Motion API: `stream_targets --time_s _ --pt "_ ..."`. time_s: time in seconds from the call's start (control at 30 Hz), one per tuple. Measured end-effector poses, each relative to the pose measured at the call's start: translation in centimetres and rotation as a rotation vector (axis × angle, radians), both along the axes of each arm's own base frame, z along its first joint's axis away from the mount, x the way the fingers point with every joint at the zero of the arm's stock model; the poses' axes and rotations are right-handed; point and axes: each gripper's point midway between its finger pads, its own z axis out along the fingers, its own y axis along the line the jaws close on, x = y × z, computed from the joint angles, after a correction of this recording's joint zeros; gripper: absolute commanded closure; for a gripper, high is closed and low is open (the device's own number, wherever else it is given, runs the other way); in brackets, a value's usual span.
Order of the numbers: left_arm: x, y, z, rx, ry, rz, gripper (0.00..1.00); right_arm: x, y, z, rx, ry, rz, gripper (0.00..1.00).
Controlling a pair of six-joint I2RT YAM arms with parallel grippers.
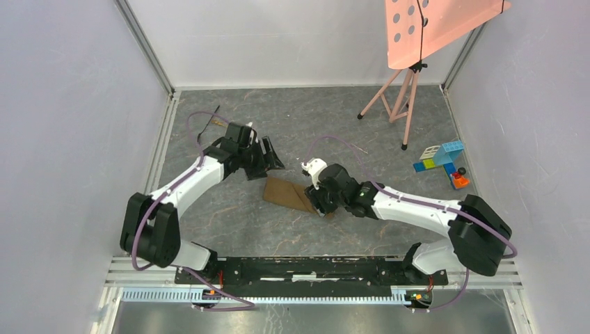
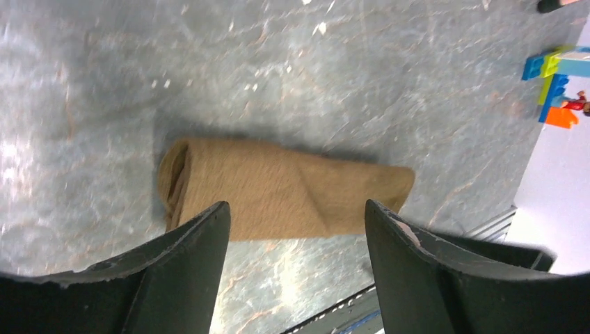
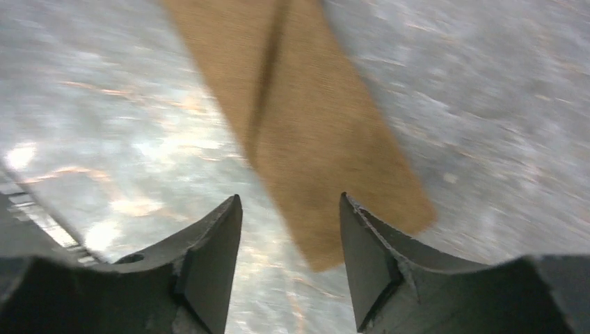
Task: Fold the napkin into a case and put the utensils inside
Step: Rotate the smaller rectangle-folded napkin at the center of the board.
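Left pincer [image 2: 296,205] agape, case [image 2: 278,188] below — open end, left wrist view only

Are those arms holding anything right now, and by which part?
Nothing is held. The left fingers and the right fingers stand open above the folded brown napkin, which lies on the table.

A robotics lab test cell — plain pale walls [image 1: 69,104] box in a grey marbled surface [image 1: 292,125] edged with aluminium rails [image 1: 161,142]. A left arm [image 1: 188,184] and a right arm [image 1: 417,205] are bolted to a black base bar [image 1: 313,268]; a pink perforated board [image 1: 431,28] on a tripod [image 1: 405,104] and toy blocks [image 1: 442,160] stand beyond.
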Motion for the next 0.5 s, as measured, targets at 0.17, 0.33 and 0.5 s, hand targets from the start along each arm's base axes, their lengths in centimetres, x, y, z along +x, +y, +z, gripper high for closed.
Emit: stream_targets --time_s 0.17,0.33,0.5 --pt "3.8 -1.8 0.3 -0.007 0.005 -0.019 0.21 -3.8 3.7 0.1 0.294 0.155 0.061 0.34" --pt "6.0 -2.6 -3.4 0.034 0.076 -0.034 0.2 -6.0 2.8 -3.7 0.393 0.322 -0.005 0.33" --pt "5.3 -2.4 -6.8 0.071 0.156 -0.046 0.22 -2.7 0.8 -3.5 0.53 0.329 -0.148 0.31"
